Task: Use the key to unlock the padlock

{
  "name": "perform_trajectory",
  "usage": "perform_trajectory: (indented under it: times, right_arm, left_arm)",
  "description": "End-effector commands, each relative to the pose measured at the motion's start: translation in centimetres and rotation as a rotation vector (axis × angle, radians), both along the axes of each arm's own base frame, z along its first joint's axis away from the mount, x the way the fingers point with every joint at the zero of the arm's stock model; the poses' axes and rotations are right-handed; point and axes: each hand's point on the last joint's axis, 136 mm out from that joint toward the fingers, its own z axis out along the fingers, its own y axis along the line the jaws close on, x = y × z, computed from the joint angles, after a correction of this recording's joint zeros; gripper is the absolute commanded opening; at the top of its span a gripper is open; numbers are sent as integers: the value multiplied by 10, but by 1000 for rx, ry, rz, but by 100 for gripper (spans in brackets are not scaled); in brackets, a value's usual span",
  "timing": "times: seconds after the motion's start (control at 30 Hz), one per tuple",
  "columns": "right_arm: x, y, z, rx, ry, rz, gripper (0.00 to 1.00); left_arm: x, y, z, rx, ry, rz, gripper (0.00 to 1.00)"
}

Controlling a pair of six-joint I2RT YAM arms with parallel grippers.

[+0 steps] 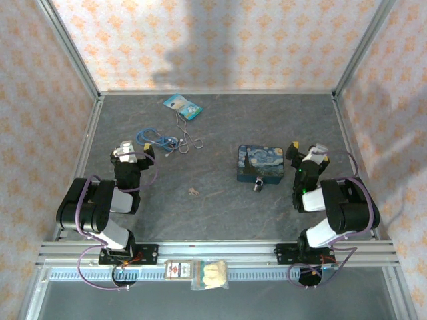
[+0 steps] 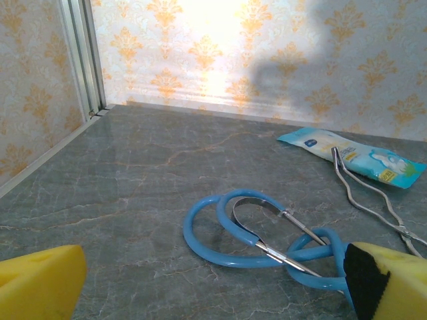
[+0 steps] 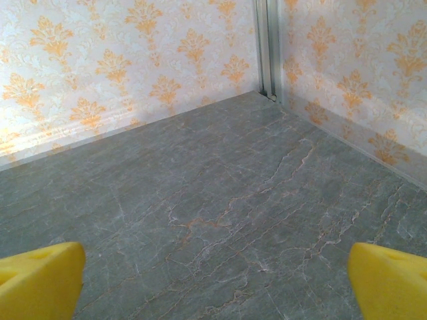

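The padlock (image 1: 257, 185), tiny and dark, lies on the grey table just in front of the blue starry tin (image 1: 261, 163). The key (image 1: 194, 193), small and pale, lies alone near the table's middle, left of the padlock. My left gripper (image 1: 137, 149) stands open at the left, well behind and left of the key; its yellow pads (image 2: 40, 280) frame bare table and a blue cord. My right gripper (image 1: 306, 149) stands open to the right of the tin, and nothing lies between its yellow pads (image 3: 390, 280).
A blue cord with metal arms (image 2: 227, 233) lies coiled just behind and right of the left gripper. Bent wire loops (image 1: 187, 137) and a pale blue packet (image 1: 183, 106) lie behind it. Two small packets (image 1: 200, 272) rest on the front rail. Patterned walls enclose three sides.
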Motion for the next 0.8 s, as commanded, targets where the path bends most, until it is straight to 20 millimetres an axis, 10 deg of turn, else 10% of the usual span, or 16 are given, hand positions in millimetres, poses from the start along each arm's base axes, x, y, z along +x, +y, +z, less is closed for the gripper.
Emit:
perform_trajectory:
  times: [0.0, 0.23, 0.47, 0.63, 0.77]
  right_arm:
    - [-2, 0, 11, -4, -26, -15, 100]
    - [-11, 5, 21, -27, -68, 0, 100]
    - [1, 11, 71, 3, -56, -4, 100]
    - [17, 53, 83, 206, 28, 165, 99]
    - [19, 128, 80, 260, 203, 406, 89]
  left_arm:
    - [1, 7, 14, 12, -35, 61, 99]
    - [-4, -7, 54, 110, -31, 153, 99]
    - [13, -24, 74, -118, -3, 134, 99]
    - [22, -61, 53, -373, 109, -18, 96]
    - [11, -75, 30, -510, 174, -64, 97]
